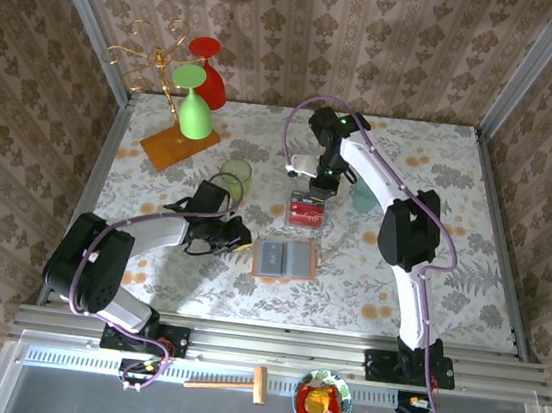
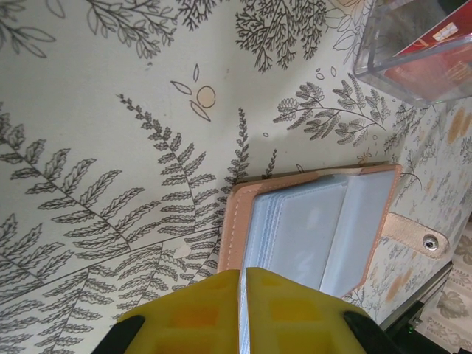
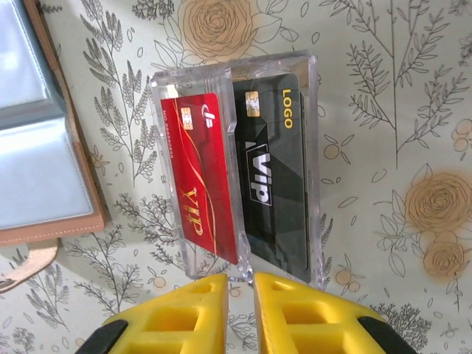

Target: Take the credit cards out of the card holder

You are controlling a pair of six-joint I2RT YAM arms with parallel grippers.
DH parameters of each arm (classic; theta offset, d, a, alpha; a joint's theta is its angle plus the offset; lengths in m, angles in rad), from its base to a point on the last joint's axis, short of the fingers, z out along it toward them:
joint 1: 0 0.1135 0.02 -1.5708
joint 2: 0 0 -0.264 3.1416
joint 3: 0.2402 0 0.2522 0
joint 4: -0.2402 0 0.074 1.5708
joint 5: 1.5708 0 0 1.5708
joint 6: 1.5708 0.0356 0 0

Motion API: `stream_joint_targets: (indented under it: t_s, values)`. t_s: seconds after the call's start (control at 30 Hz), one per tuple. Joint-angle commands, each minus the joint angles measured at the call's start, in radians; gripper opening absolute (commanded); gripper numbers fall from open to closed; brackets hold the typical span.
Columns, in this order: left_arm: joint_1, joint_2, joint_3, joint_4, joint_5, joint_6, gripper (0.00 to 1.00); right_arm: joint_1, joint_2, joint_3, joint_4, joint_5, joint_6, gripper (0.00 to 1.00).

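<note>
Starting on the left: the left gripper [image 2: 243, 274], with chunky yellow fingers, is squeezed down to a sliver right at the near edge of the flat tan leather-like bifold card holder [image 2: 310, 228]. There's a pale blue-grey strip showing in the slit, but I think that's just one of the pocket sleeves seen through the gap, with nothing pinched, though the view is too tight to swear to it. The card holder lies open on the floral tablecloth [image 1: 440, 186], roughly mid-table, with its grey-blue clear pockets up and its snap tab [image 2: 420, 240] sticking out. Just beyond it sits a small clear plastic box [image 3: 316, 169] with two credit cards [image 1: 306, 210] lying side by side inside: a glossy red card [image 3: 203, 177] marked VIP and a black card [image 3: 269, 169] marked VIP and LOGO. The right gripper [image 3: 240, 279] hovers at the box's edge, fingers slightly parted, nothing between them.
</note>
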Motion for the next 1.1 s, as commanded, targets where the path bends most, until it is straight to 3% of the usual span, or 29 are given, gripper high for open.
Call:
stream_joint_targets:
  t_s: [0.0,0.63,1.07]
  values:
    - [-0.018,-0.009,0.006,0.03,0.019,-0.001,0.12,0.016,-0.089,-0.068,0.084,0.003,0.13,0.2]
    - [-0.11,-0.038,-0.028,0.073,-0.032,-0.042,0.12,0.103,-0.457,-0.608,0.509,-0.057,1.0,0.22]
    - [-0.143,-0.038,-0.072,0.054,-0.061,-0.063,0.12,0.167,-0.616,-0.887,0.726,-0.154,1.343,0.21]
